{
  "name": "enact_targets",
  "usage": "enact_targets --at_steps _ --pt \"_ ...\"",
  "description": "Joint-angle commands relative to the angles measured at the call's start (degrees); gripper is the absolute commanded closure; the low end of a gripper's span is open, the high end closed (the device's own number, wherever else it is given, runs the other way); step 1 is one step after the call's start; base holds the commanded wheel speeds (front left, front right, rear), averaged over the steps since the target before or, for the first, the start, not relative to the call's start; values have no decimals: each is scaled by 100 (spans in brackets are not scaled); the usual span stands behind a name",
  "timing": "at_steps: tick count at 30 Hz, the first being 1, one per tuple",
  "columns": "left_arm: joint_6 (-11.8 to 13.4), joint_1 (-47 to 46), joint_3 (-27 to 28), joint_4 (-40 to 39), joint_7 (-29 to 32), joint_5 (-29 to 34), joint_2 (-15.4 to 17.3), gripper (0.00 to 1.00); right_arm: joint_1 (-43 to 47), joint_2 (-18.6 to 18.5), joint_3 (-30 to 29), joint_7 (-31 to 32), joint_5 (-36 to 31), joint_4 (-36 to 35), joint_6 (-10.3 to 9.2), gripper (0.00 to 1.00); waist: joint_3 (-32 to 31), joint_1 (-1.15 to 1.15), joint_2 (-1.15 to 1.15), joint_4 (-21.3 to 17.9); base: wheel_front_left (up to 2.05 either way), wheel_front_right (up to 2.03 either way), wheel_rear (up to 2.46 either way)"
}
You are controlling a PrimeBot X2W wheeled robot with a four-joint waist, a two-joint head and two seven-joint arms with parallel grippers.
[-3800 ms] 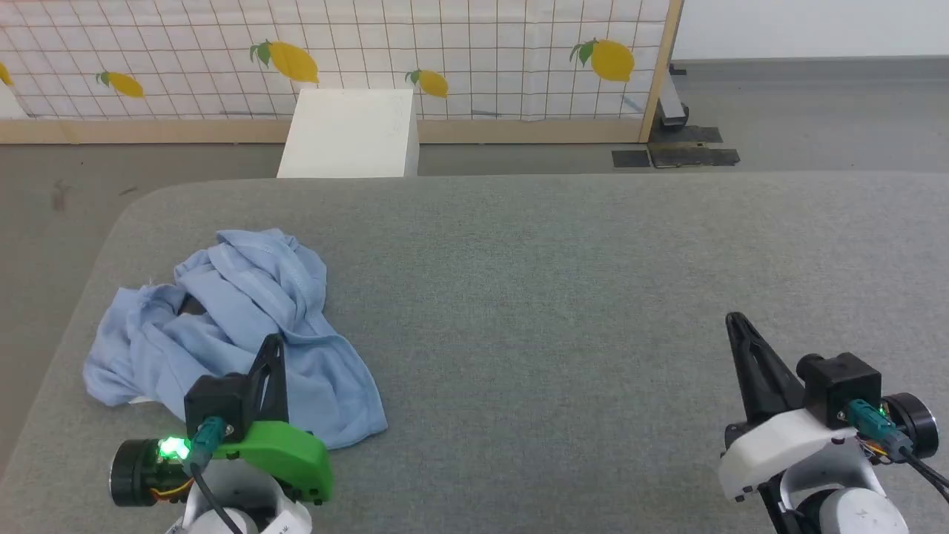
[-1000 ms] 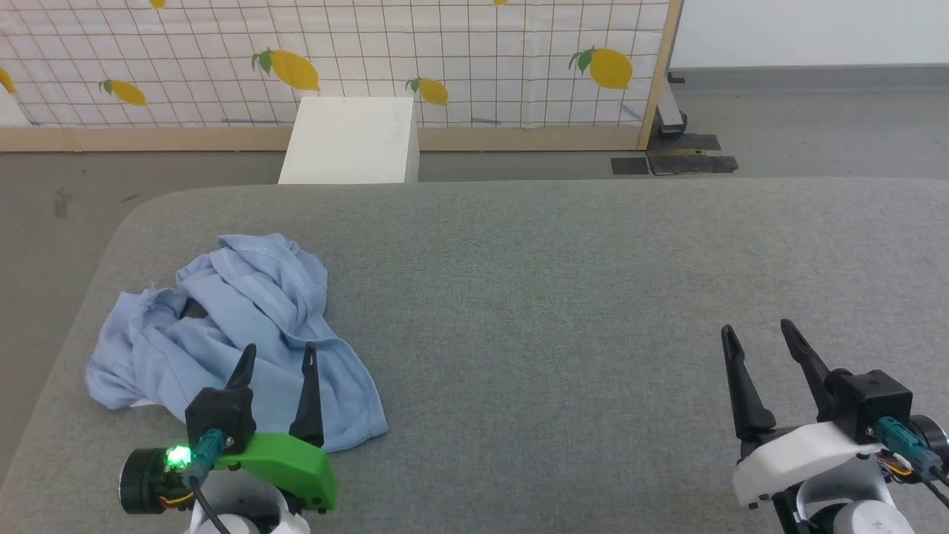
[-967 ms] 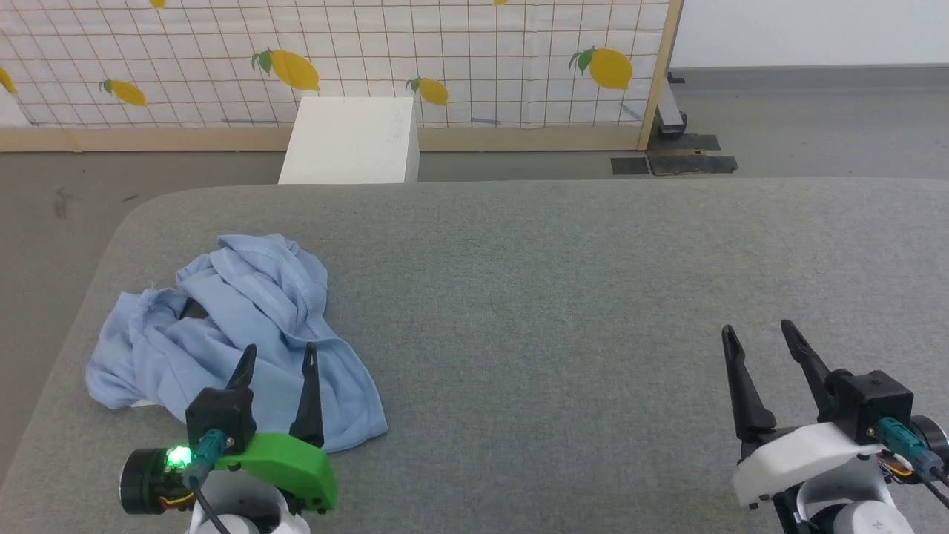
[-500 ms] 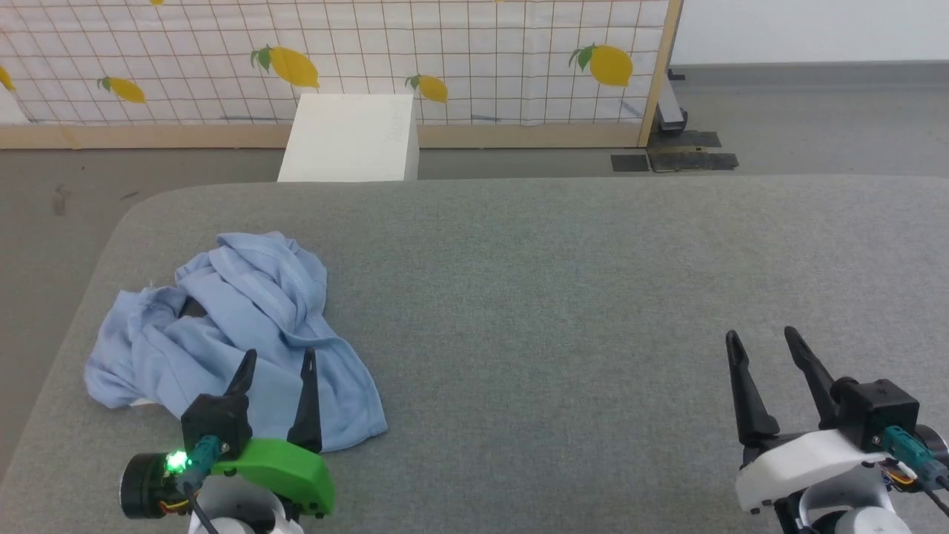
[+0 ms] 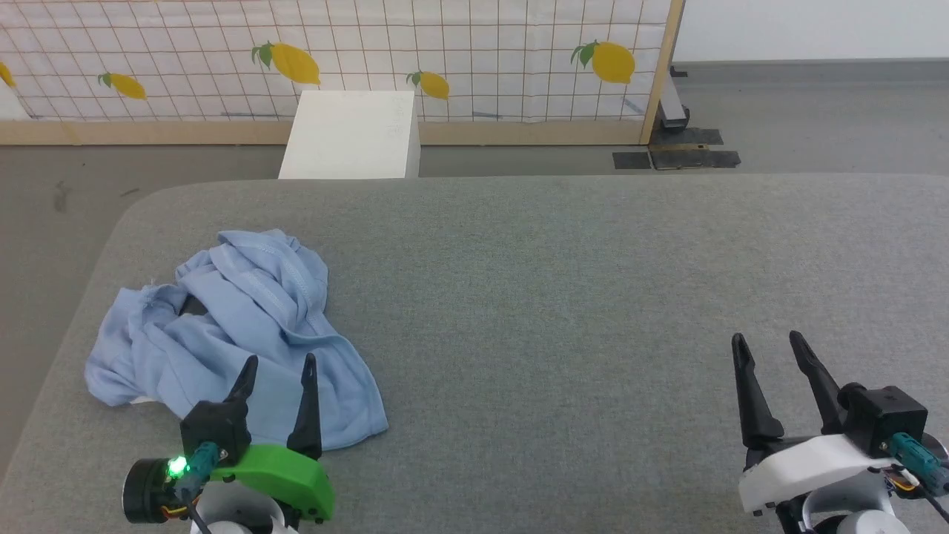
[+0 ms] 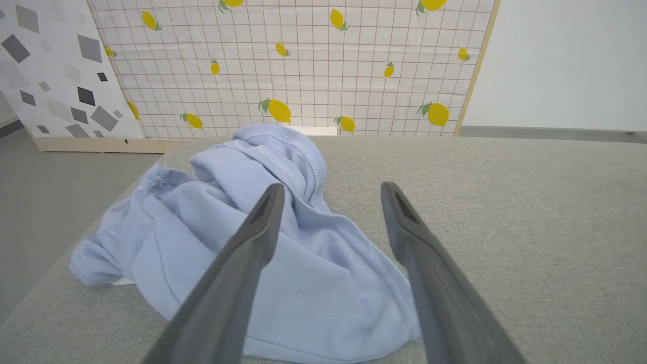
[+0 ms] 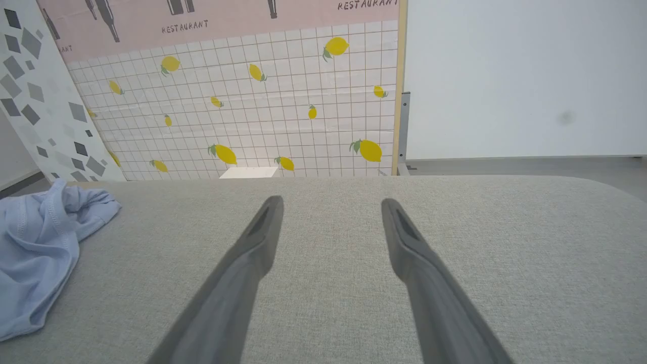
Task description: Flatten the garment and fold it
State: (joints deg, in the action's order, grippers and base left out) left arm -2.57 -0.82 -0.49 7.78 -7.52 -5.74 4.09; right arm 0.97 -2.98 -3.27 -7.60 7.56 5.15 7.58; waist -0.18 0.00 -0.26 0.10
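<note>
Garment: You have the garment [image 5: 237, 326] at the left of the head view, bunched in a heap near the left edge of the grey pad [image 5: 563, 282]. Its stitched hems are twisted over the top, and a small white scrap peeks out at the lower left edge. It is neither flat nor folded, so I judge the task has hardly begun.
Left gripper: Your left gripper [image 5: 280, 359] sits at the lower left, spread wide and holding nothing. In the head view its tips lie over the heap's near flap. In the left wrist view the fingers frame that flap, so it looks lined up for a first pinch. The tips do not touch the cloth.
Box: The box [image 5: 352, 133] stands on the floor beyond the pad, at upper centre, against the lemon screen [image 5: 474, 59]. It is well apart from the garment and looks to play no part.
Right gripper: Your right gripper [image 5: 765, 337] waits at the lower right, fully spread and empty, over bare pad and well apart from the garment. It is probably parked until a second corner is free.
Writing: In the right wrist view you can read "RESTAURANT" [image 7: 184, 27] on the pink band at the top left. A cropped copy sits at top centre. No label is readable on the garment.
</note>
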Motion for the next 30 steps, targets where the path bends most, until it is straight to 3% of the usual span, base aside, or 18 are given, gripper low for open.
enact_targets --at_steps 1,17,30 --pt "-48 -78 14 45 -71 -76 52 0 80 6 -18 -61 57 31 -5 0 -1 0 14 3 0 0 0" --pt "-103 -115 84 230 -262 -200 86 0 106 7 -29 -252 174 221 -6 0 -31 0 17 201 0 0 0" --pt "-137 -135 169 367 -416 -301 148 0 81 8 128 -407 185 429 -7 0 -55 0 20 1044 0 0 0"
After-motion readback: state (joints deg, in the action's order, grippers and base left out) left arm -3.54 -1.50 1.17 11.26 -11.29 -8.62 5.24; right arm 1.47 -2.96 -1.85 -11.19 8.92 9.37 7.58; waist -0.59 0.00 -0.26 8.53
